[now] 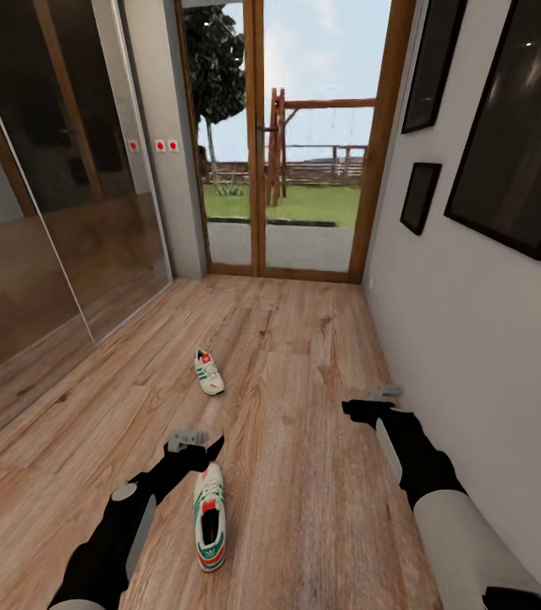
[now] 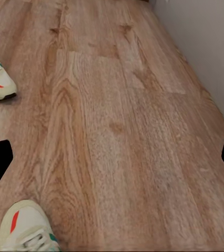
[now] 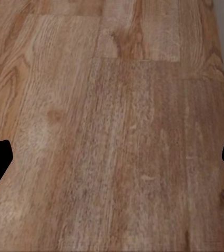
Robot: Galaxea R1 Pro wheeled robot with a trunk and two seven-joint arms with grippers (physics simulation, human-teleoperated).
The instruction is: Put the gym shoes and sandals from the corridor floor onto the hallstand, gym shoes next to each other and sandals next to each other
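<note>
Two gym shoes (image 1: pixel 209 371) (image 1: pixel 210 514) | corridor floor (image 1: pixel 304 440) | no legible writing

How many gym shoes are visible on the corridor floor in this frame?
2. One white lace-up sneaker with green stripes lies on the wood-plank floor just beside the left hand. The other sneaker lies farther ahead, toward the glass door. Anything outside these views goes uncounted.

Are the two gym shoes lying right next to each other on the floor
No, the nearer gym shoe and farther gym shoe lie well apart.
</note>
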